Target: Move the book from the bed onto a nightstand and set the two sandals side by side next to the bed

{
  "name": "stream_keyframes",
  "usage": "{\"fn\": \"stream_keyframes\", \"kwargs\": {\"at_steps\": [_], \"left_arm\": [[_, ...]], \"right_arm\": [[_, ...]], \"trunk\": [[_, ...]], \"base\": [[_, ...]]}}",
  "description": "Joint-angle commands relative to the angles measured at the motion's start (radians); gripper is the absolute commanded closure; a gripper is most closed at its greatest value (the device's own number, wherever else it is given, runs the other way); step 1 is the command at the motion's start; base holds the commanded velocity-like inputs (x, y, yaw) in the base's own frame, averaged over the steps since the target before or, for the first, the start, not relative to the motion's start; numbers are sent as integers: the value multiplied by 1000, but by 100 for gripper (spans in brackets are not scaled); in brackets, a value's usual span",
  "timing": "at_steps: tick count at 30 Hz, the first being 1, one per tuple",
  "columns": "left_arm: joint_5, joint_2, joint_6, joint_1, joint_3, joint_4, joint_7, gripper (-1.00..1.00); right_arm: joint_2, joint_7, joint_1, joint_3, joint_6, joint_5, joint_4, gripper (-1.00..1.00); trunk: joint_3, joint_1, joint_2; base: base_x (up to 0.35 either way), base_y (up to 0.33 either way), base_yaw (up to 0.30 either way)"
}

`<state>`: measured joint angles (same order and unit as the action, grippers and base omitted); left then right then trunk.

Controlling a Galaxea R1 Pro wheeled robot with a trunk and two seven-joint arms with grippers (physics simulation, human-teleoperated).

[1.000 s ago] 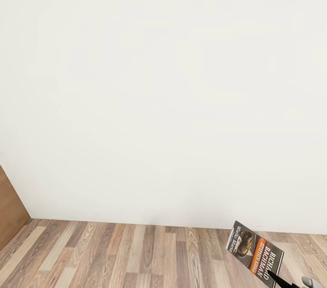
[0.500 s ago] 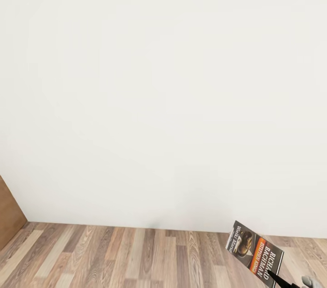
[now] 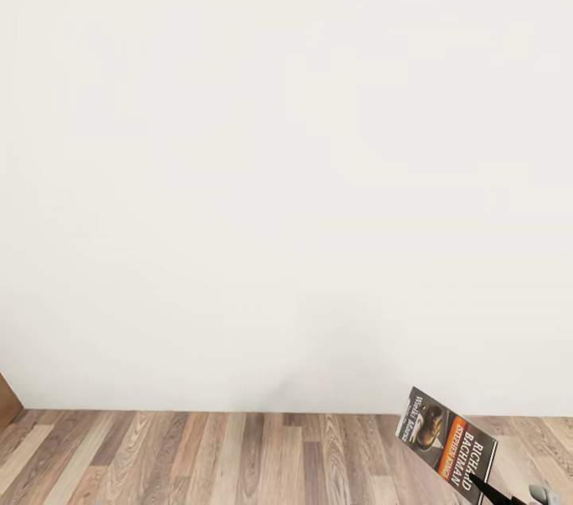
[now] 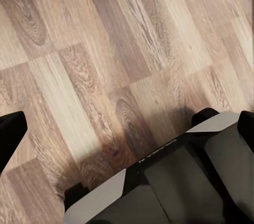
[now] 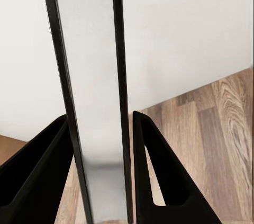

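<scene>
right tool (image 5: 100,181) clamps book (image 3: 446,444) | wall (image 3: 286,171) ahead | plank floor (image 3: 199,457)

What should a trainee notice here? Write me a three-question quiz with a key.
1. True or false: the book lies flat on the wood-plank floor.
2. Which tool holds the book? A) left tool B) right tool C) neither
3. Fill in: in the head view, most of the picture is a plain white ____.

Key
1. False. The book is held up, clear of the floor, with its cover facing the head camera.
2. B. The right tool has its black fingers closed on the book's edge, as the right wrist view shows.
3. wall.
</scene>
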<state>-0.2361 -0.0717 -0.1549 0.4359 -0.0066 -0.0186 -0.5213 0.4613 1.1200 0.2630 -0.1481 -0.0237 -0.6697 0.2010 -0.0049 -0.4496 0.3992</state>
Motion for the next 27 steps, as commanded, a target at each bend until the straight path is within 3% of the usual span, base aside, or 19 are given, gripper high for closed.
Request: {"fn": "stream_keyframes", "kwargs": {"at_steps": [1,15,27], "left_arm": [[-8,0,-8,0,0,0,0,-100],[-8,0,-7,0,-1,0,0,-100],[-8,5,-8,0,-1,0,0,-100]], "right_arm": [[0,3,1,-1,-2,-1,-2,100],[0,1,1,-1,-2,-1,-2,100],[0,3,1,-1,-2,-1,-2,100]], "trunk": [[0,0,1],[7,0,1],[8,0,1]], "base": [[3,0,-241],[18,0,-240],[286,0,-36]]}}
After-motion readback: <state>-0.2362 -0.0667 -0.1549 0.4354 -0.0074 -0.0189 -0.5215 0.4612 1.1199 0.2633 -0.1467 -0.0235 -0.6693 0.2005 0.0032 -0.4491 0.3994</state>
